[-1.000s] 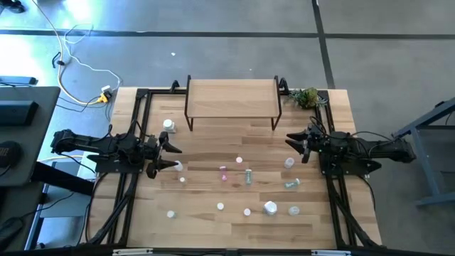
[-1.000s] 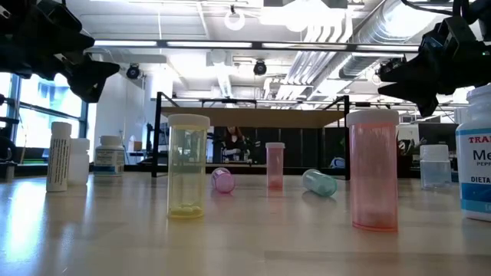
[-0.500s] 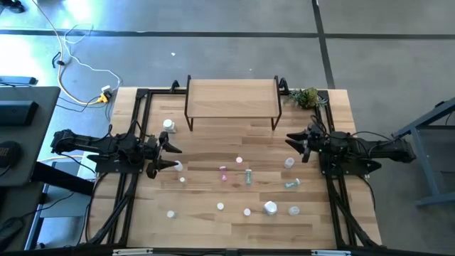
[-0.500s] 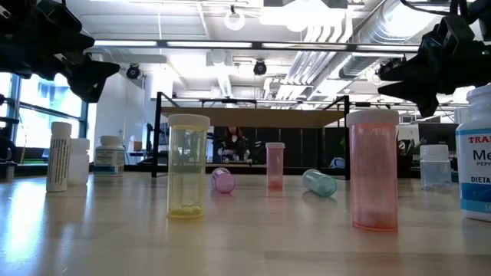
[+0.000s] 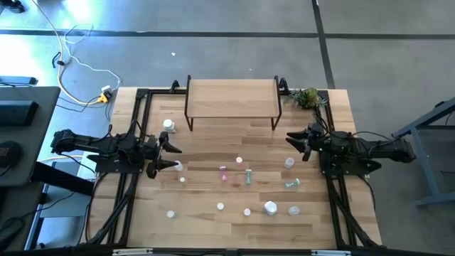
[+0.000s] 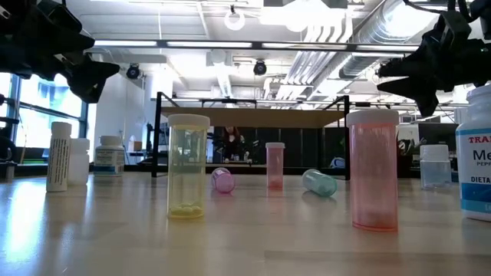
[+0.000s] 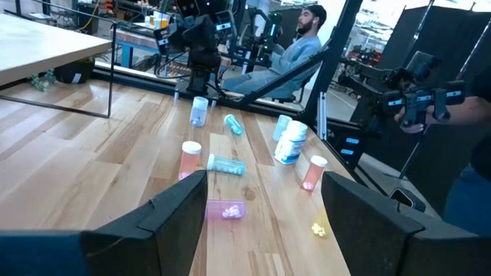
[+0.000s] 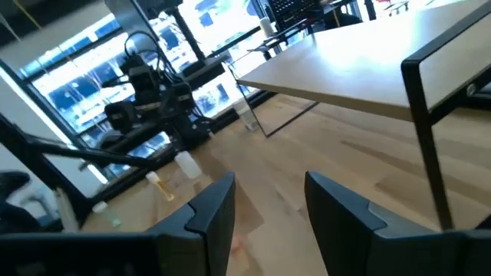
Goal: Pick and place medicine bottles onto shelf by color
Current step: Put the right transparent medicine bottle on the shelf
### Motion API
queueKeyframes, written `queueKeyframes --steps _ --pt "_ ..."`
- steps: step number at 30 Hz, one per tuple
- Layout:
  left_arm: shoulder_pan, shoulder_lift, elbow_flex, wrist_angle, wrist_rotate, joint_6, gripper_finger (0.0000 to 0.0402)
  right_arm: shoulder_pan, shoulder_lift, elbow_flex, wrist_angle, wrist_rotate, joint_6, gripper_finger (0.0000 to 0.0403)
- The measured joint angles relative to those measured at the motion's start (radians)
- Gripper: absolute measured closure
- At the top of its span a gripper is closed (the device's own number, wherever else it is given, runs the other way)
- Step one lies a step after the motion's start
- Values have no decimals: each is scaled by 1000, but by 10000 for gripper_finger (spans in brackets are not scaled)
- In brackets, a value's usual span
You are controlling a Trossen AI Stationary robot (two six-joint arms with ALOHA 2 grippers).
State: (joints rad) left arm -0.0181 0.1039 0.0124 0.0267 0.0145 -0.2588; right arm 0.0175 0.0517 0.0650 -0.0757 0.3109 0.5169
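Note:
The shelf stands at the table's far middle, its board bare; it also shows in the low view and the right wrist view. Several medicine bottles are scattered on the tabletop. They include a yellow one and a pink one standing upright, and a pink one and a greenish one lying on their sides. My left gripper is open above the table's left part, touching nothing. My right gripper is open at the right, near a clear bottle.
A green plant sprig lies beside the shelf's right end. White bottles stand at the left, and a large white jar at the near right. Black frame rails run along both table sides. People sit beyond the table.

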Motion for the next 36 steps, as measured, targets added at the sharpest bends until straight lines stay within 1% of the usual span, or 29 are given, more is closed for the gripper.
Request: queueKeyframes --steps 2,4,6,9,13,16,21,25,29,32,36 --pt "0 0 0 0 0 0 154 0 0 0 7 0 26 253" --pt "0 0 0 0 0 0 154 0 0 0 19 0 7 253" --pt "0 0 0 0 0 0 154 0 0 0 32 0 23 253" --pt "0 0 0 0 0 0 154 0 0 2 52 31 97 253" --pt "0 0 0 0 0 0 154 0 1 31 51 56 112 248" --pt "0 0 0 0 0 0 154 0 1 64 50 67 112 230" --pt "0 0 0 0 0 0 154 0 1 131 50 108 107 184" --pt "0 0 0 0 0 0 154 0 3 195 51 146 58 149" --pt "0 0 0 1 0 0 154 0 38 283 48 183 -2 132" --pt "0 0 0 1 0 -17 154 0 87 376 -34 182 10 130" --pt "0 0 0 1 0 -84 154 0 190 520 -298 182 140 130"
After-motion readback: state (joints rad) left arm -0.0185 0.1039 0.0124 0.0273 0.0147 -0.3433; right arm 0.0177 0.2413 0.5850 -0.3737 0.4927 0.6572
